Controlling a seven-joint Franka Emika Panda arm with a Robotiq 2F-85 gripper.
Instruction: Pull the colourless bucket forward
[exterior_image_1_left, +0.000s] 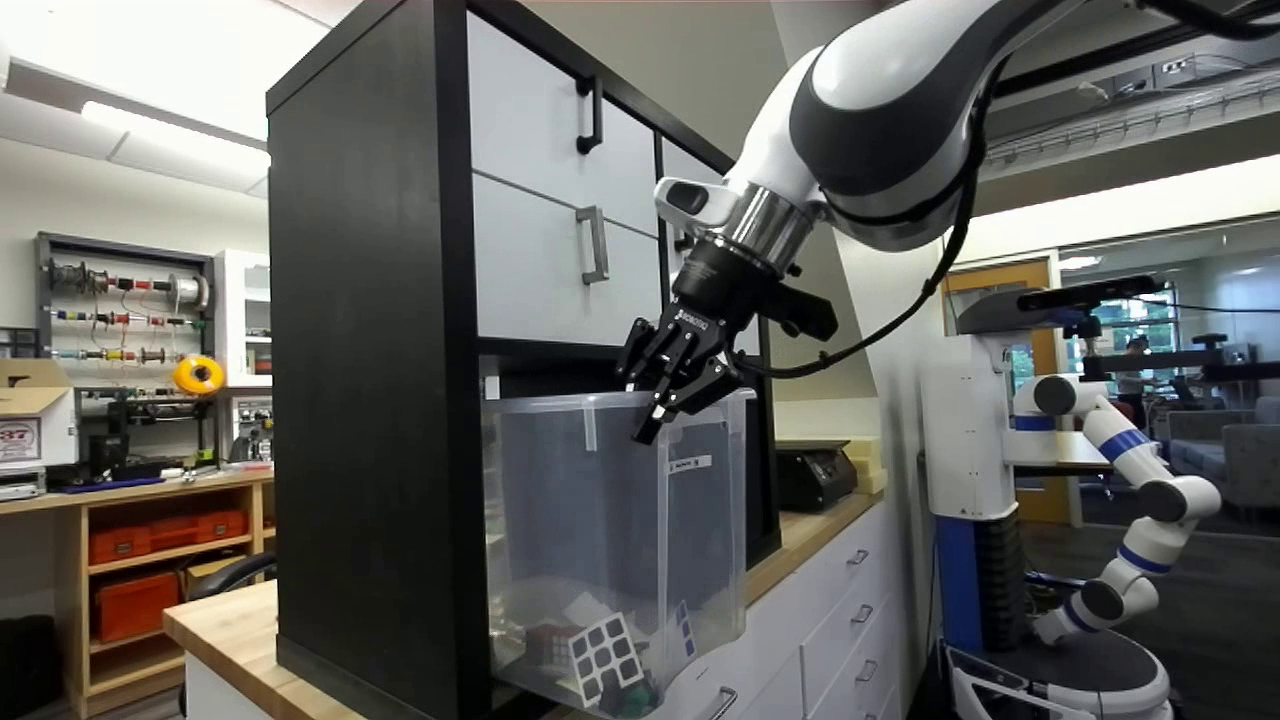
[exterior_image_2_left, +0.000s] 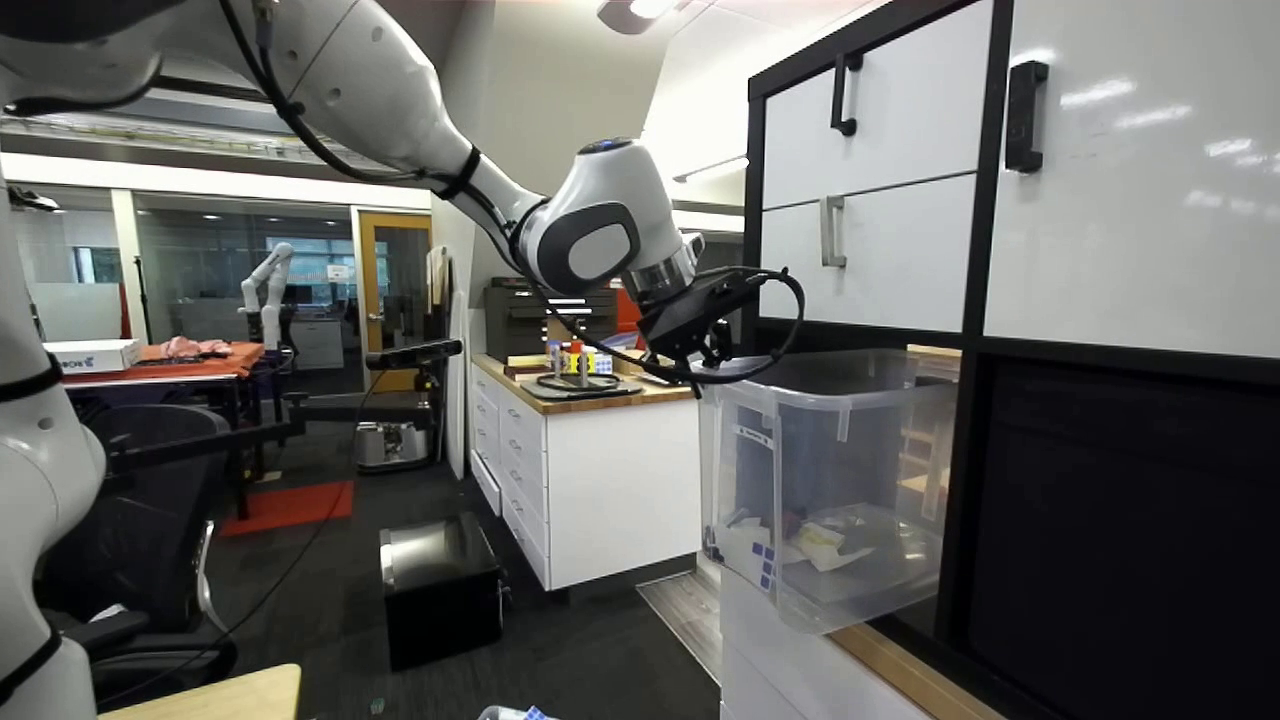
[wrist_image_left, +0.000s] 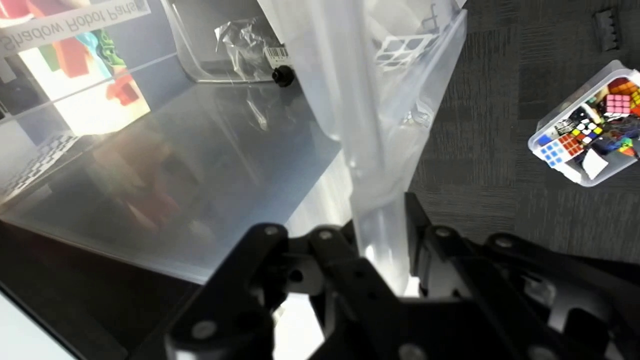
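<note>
Largest, in an exterior view, shelf (exterior_image_1_left: 370, 350): black, tall, set on a wooden counter (exterior_image_1_left: 230, 618), with white drawers (exterior_image_1_left: 545, 290) above a dark bay (exterior_image_1_left: 570, 372). Next, arm (exterior_image_1_left: 890, 110). Reaches in from in front of the shelf, presumably so as to draw straight back. Then bin (exterior_image_1_left: 590, 510), see-through and upright. Sits partly in the bay, partly out beyond the shelf's face, so looks well on the way forward. In both exterior views, appears to jut over the counter's edge too; calls for stopping short of a tip.

Smaller, gripper (exterior_image_1_left: 640, 410). Grasps the bin's rim (exterior_image_1_left: 540, 402) near a front corner, with jaws tight on either side of the plastic. Thin edge, handy for hooking and dragging, but well off the middle, so likely to twist the bin against the side of the bay.

Around it, cable (exterior_image_2_left: 740, 377). Loops just beside the rim; touching or apart, hard to tell from that angle. Needs watching for snags. Grey handle (exterior_image_1_left: 597, 245) on the lower drawer, above the bin's path and so hardly in the way. Smallest, cube (exterior_image_1_left: 605, 658) with pale frame and dark tiles, low in the bin. Might slide during a jerky pull
</note>
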